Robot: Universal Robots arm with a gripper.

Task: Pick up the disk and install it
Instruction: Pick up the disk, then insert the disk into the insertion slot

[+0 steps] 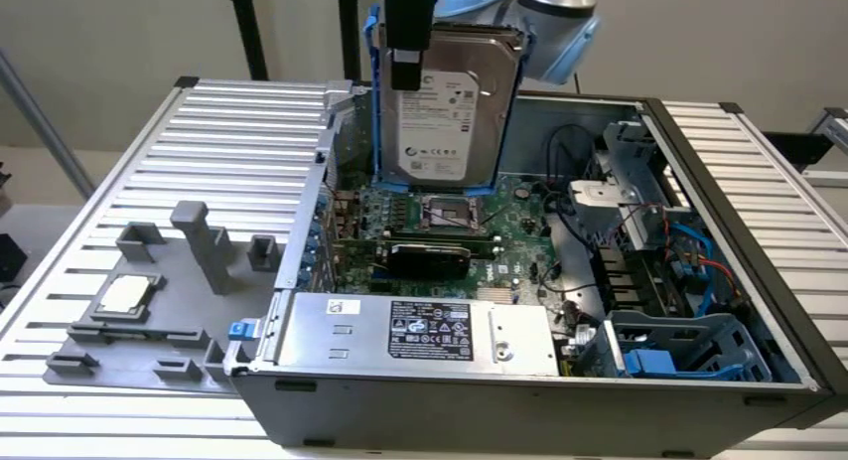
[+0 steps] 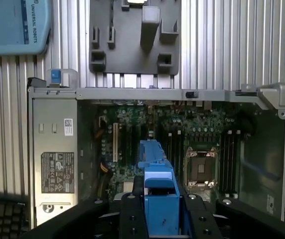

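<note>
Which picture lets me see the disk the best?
The exterior view. There the disk hangs upright in the gripper above the open computer case, its white label and blue rails facing the camera. The wrist view catches it edge-on: a blue rail between the black fingers, no label.

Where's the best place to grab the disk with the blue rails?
At its top end, from above. The disk hangs upright over the open case, so its thin body fits between the fingers, one on each flat face, as the gripper holds it now.
</note>
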